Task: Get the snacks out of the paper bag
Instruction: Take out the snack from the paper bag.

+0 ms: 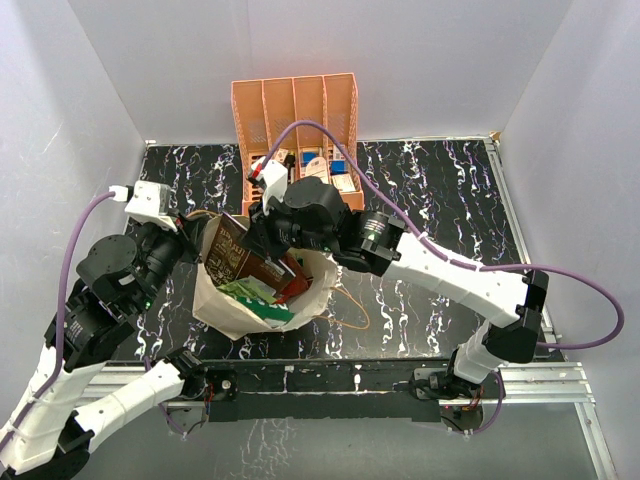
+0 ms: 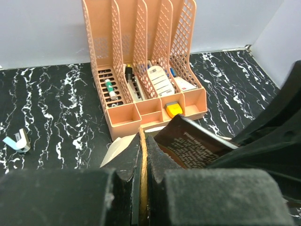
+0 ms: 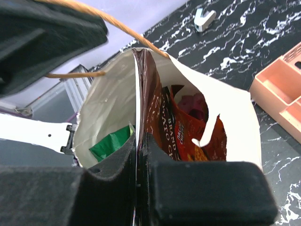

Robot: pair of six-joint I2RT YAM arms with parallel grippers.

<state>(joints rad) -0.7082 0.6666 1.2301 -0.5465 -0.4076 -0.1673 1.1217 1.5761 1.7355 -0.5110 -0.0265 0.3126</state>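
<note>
Has the paper bag (image 1: 215, 300) standing open-mouthed on the table, left of the middle and closer to the near edge than to the far one. Pinches one thin cord handle (image 2: 142, 141) of that bag with the left gripper (image 2: 142, 157) at the bag's left rim, both fingers pressed together on the cord with no gap to either side of it.

Hangs the right gripper (image 3: 138, 150) over the bag's mouth from the right, clenched on the upper edge of a dark brown packet (image 3: 153, 108) with pale lettering. Holds that packet on edge at the far-left part of the mouth, top above the rim, lower part down inside the bag.

Has the other snacks inside the bag:
- a green packet (image 3: 110, 147) low against the white lining
- a red packet (image 3: 188, 136) just beside the brown one
- something purple (image 3: 194, 104) behind the red, with too little showing to tell more

Shows, from above, green and pale packets bunched together in the bottom, touching one another. Has the second cord handle (image 1: 350, 312) draped on the table at the bag's right side.

Carries a peach slotted organizer (image 1: 295, 120) at the middle of the far edge, just beyond the bag, with small boxes and bottles upright in its compartments and an orange-yellow item (image 2: 173, 109) in one front tray. Has a small white-and-blue clip (image 2: 16, 141) on the bare marbled surface, well apart from the organizer on its left in the left wrist view.
</note>
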